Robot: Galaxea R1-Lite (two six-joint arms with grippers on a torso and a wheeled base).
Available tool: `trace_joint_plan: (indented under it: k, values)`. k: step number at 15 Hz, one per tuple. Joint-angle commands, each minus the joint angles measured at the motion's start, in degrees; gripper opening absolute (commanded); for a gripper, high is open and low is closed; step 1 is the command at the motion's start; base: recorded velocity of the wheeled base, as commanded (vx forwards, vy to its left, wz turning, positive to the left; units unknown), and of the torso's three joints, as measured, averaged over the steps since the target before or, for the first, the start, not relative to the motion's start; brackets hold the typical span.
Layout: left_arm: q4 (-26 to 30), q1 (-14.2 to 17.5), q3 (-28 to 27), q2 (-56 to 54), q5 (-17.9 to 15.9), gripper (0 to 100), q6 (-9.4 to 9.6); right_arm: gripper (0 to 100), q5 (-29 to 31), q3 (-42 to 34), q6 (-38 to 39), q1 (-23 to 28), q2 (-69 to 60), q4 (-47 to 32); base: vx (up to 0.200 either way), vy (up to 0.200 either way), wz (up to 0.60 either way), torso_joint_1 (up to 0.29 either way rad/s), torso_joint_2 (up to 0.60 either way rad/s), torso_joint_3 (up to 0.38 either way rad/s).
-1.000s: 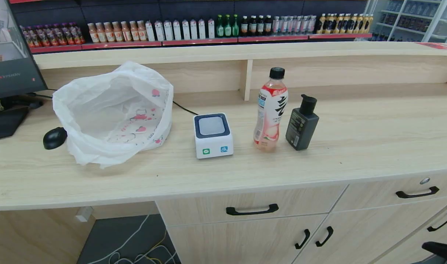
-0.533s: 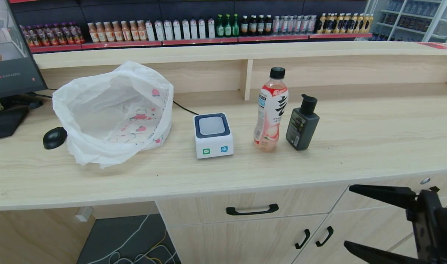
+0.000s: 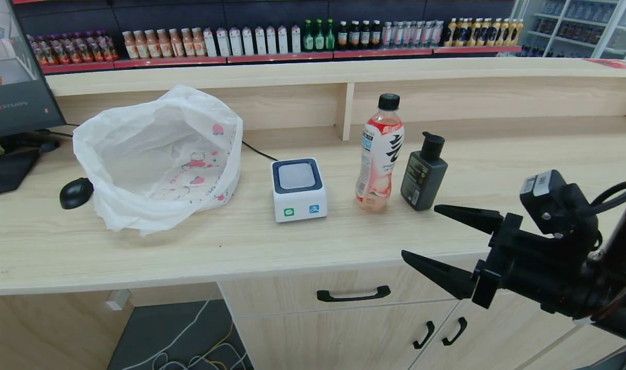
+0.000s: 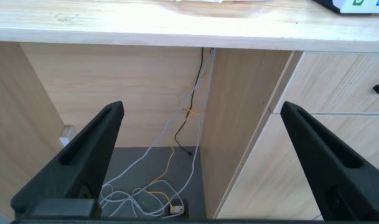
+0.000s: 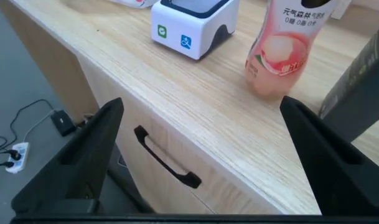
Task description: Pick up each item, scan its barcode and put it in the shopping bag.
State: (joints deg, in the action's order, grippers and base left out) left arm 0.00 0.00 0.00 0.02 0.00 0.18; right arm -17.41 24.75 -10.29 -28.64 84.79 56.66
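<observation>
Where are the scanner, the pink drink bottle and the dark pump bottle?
scanner (image 3: 297, 177), head view, top window.
pink drink bottle (image 3: 379, 154), head view, label.
dark pump bottle (image 3: 422, 181), head view, body.

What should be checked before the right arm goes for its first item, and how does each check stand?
1. Right gripper open and empty: ok, jaws spread wide.
2. Items upright on the counter: ok, drink bottle and pump bottle stand side by side.
3. Scanner window uncovered: ok.
4. Shopping bag mouth open: ok.
5. Barcode sides known: cannot tell.
6. Left gripper out of the way: ok, open, below counter level.
</observation>
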Motion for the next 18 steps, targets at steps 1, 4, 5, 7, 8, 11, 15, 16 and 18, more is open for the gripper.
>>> trace_joint_plan:
  k: [1,4,5,7,8,11,15,16,18]
  values:
    - [0.00,0.00,0.00,-0.02,0.00,100,-0.01,100,1.06,1.88,0.09,-2.48,3.54,0.55,0.000,0.000,0.00,0.000,0.00,0.000]
    - [0.00,0.00,0.00,-0.02,0.00,100,-0.01,100,14.07,4.61,0.18,-3.80,8.11,5.30,0.000,0.000,0.00,0.000,0.00,0.000]
    - [0.00,0.00,0.00,-0.02,0.00,100,-0.01,100,15.83,4.52,0.45,-3.80,8.99,6.62,0.000,0.000,0.00,0.000,0.00,0.000]
    - [0.00,0.00,0.00,-0.02,0.00,100,-0.01,100,17.85,5.66,1.24,-3.88,10.93,9.17,0.000,0.000,0.00,0.000,0.00,0.000]
    - [0.00,-0.09,0.00,-0.02,0.00,100,-0.01,100,20.04,6.72,1.24,-3.88,12.60,10.93,0.000,0.000,0.00,0.000,0.00,0.000]
    - [0.00,0.00,0.00,-0.02,0.00,100,0.08,100,21.89,8.92,1.85,-3.88,15.50,13.47,0.000,0.000,0.00,0.000,0.00,0.000]
    - [0.00,-0.09,0.00,-0.02,0.00,100,-0.01,100,22.59,12.17,3.96,-4.94,18.31,15.67,0.000,0.000,0.00,0.000,0.00,0.000]
    - [0.00,0.00,0.00,-0.02,0.00,100,-0.01,100,24.44,12.87,4.66,-5.64,18.93,15.76,0.000,0.000,0.00,0.000,0.00,0.000]
    - [0.00,0.00,0.00,-0.02,0.00,100,-0.01,100,27.87,14.63,6.33,-6.17,20.33,15.67,0.000,0.000,0.00,0.000,0.00,0.000]
